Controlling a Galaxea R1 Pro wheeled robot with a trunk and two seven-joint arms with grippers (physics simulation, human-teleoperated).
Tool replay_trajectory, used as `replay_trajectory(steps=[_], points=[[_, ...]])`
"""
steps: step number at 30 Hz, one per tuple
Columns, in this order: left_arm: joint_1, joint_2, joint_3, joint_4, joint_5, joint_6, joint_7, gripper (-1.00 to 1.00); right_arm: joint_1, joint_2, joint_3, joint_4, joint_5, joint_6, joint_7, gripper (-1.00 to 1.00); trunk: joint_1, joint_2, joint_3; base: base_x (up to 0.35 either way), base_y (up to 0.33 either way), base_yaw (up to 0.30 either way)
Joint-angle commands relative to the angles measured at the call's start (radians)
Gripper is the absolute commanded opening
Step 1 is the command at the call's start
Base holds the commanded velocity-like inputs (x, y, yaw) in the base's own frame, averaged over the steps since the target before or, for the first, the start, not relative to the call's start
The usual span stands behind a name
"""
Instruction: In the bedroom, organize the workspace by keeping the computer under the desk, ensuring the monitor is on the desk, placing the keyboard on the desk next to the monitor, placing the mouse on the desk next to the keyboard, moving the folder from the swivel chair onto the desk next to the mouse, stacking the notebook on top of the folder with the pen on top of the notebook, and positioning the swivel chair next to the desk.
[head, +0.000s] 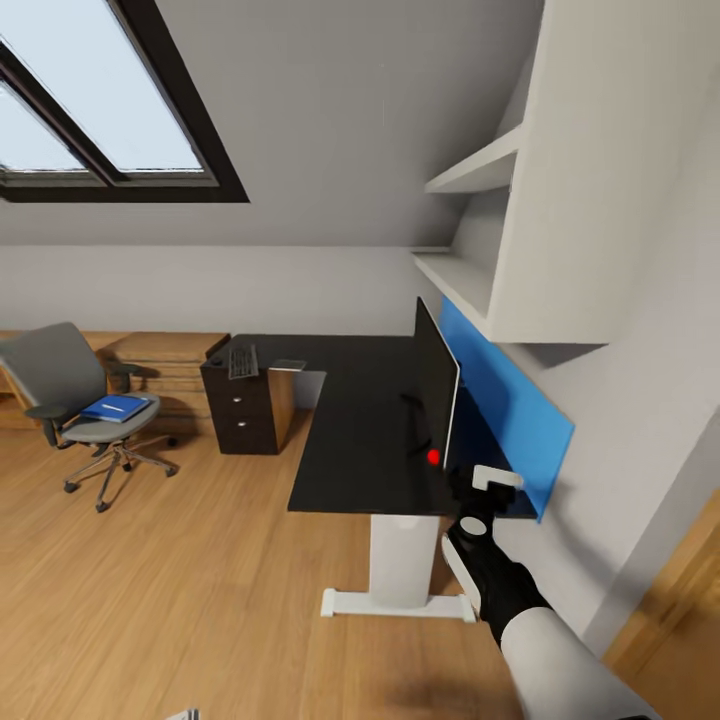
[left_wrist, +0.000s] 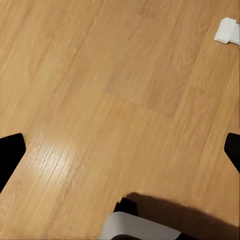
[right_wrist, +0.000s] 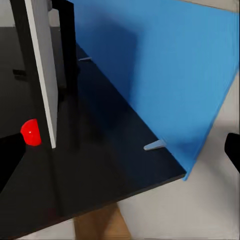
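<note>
Looking down on light wood plank floor (left_wrist: 115, 90), sheen patch near one side. Dark fingertips (left_wrist: 10, 155) of left gripper (left_wrist: 120, 152) at opposite edges, spread wide, nothing between. Small white object (left_wrist: 227, 31) in corner, unidentifiable. Grey-white rounded part (left_wrist: 137, 229) at edge, casting shadow.

Glossy black table (head: 350, 430) top; smooth, faintly shiny wooden floor (head: 180, 590); matt blue panel (right_wrist: 150, 65); padded grey chair (head: 70, 390).

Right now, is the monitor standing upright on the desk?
Yes, upright. The monitor stands edge-on on the desk on its black stand, in front of the blue panel.
</note>
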Motion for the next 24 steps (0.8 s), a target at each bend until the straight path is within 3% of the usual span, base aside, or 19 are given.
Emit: replay_trajectory(steps=[1,12,24], points=[[-0.001,0.002,-0.006,-0.001,0.005,0.003,0.009,1.0,-0.001,0.004,0.005,0.001,-0.005,-0.007,0.004,1.0,0.0,-0.002,-0.002,-0.334,0.0,0.0],[-0.001,0.002,-0.007,0.021,0.004,-0.001,0.01,1.0,0.0,0.007,0.012,0.004,-0.005,-0.009,0.031,1.0,0.0,-0.002,-0.002,-0.324,0.049,0.0],[-0.001,0.002,-0.003,0.021,0.001,-0.003,0.009,1.0,0.0,0.01,0.02,0.068,-0.003,-0.011,0.035,1.0,0.0,-0.002,-0.002,-0.134,0.289,0.0]])
